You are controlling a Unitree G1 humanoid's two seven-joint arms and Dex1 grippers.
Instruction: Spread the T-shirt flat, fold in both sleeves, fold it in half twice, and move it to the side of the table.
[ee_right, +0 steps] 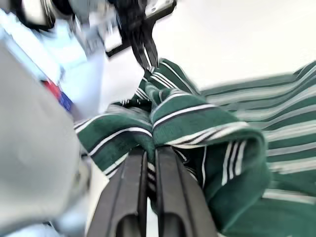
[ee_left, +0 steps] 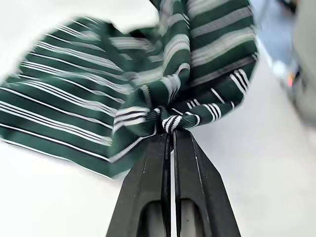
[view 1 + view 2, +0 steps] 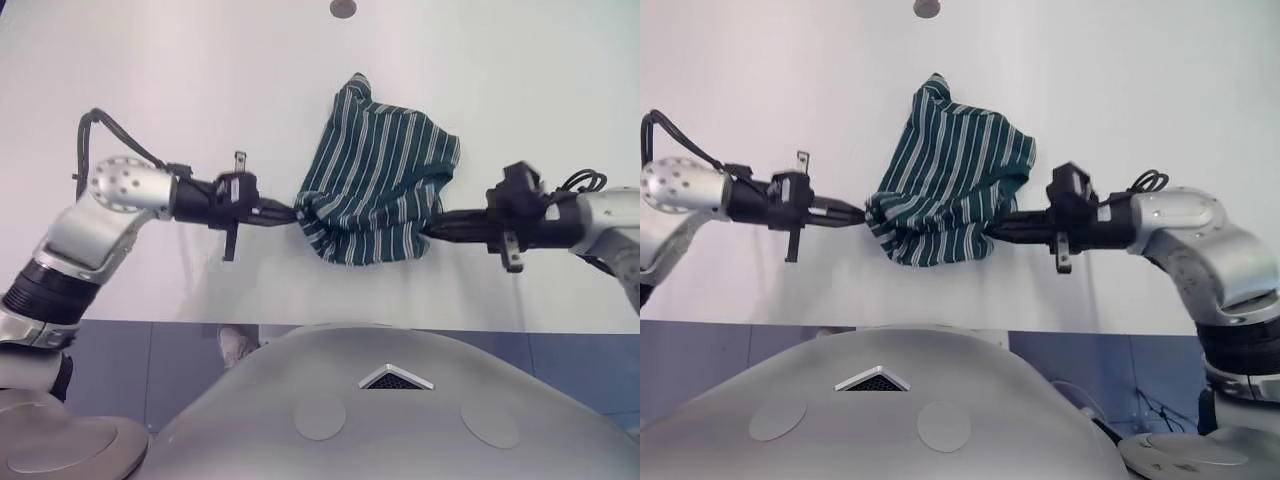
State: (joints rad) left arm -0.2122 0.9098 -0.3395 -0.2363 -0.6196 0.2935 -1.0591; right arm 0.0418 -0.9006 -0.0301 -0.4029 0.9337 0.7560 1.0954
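Green T-shirt (image 3: 375, 185) with white stripes was bunched up, not flat, roughly mid-counter (image 3: 150, 80), about halfway between near edge and far edge. Left hand (image 3: 290, 213) was at the shirt's left side, arm stretched level from the counter's left edge. Its black fingers (image 2: 148, 177) were pressed together, pinching a wad of striped fabric at the shirt's lower left. In the left wrist view a small knot of cloth poked out right at the fingertips, and the rest fanned away in folds.

Right hand (image 3: 432, 228) was at the shirt's right side, arm level from the right edge. Its fingers (image 1: 128, 187) were pressed together on a fold of the shirt's lower right. Cloth draped over and around the tips, so they were partly hidden.

The two hands faced each other with the shirt between them, the cloth sagging in a crumpled pouch toward the near edge. One pointed bit of the shirt stuck out toward the far edge. Couldn't tell how much of the shirt touched the counter and how much hung from the hands. A soft shadow lay under it. The right wrist view also caught the left hand farther off, at the other side of the bunch.

Small grey round disc (image 3: 343, 8) sat at the far edge, well apart from the shirt. Counter was white and plain.
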